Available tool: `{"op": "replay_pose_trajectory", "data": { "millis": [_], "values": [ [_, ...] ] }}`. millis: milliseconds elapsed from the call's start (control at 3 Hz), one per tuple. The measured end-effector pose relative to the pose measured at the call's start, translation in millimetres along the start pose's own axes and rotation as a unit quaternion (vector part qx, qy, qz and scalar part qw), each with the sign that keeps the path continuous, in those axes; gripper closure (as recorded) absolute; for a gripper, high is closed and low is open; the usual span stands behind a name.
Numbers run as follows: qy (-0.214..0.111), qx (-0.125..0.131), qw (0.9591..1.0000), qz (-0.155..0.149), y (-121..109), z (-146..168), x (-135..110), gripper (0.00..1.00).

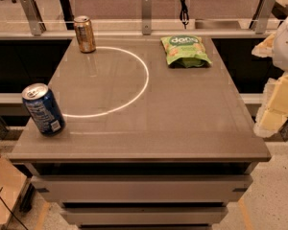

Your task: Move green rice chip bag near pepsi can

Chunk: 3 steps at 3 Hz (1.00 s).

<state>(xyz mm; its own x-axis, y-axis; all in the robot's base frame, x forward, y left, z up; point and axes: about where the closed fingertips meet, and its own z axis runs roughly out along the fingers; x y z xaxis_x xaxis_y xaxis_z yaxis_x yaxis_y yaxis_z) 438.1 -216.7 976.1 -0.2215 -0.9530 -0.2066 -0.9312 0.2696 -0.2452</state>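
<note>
On the grey-brown table point(182, 128): green rice chip bag point(186, 51) far right, pepsi can point(43, 109) near left.
The bag lies flat, printed face up, lettered end toward the far edge, close to the right edge. The pepsi can stands by the near-left corner; a gold-brown can point(85, 34) stands at the far-left corner. Bare tabletop with a white light ring point(134, 97) separates them. The gripper point(277, 99) hangs off the table's right side; it is open.

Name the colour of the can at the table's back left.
The can is gold-brown, shown in the camera view; the gripper hangs right of the table.
</note>
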Motion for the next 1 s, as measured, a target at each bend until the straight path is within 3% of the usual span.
{"op": "replay_pose_trajectory", "data": {
  "millis": [333, 667, 1000],
  "values": [
    [0.000, 0.000, 1.0000, 0.000, 0.0, 0.0, 0.0, 0.00],
    [-0.020, 0.007, 0.9998, 0.002, -3.3, -2.5, -3.1, 0.00],
    [-0.075, 0.021, 0.9969, 0.012, -13.6, -2.6, -9.6, 0.00]
  ]
}}
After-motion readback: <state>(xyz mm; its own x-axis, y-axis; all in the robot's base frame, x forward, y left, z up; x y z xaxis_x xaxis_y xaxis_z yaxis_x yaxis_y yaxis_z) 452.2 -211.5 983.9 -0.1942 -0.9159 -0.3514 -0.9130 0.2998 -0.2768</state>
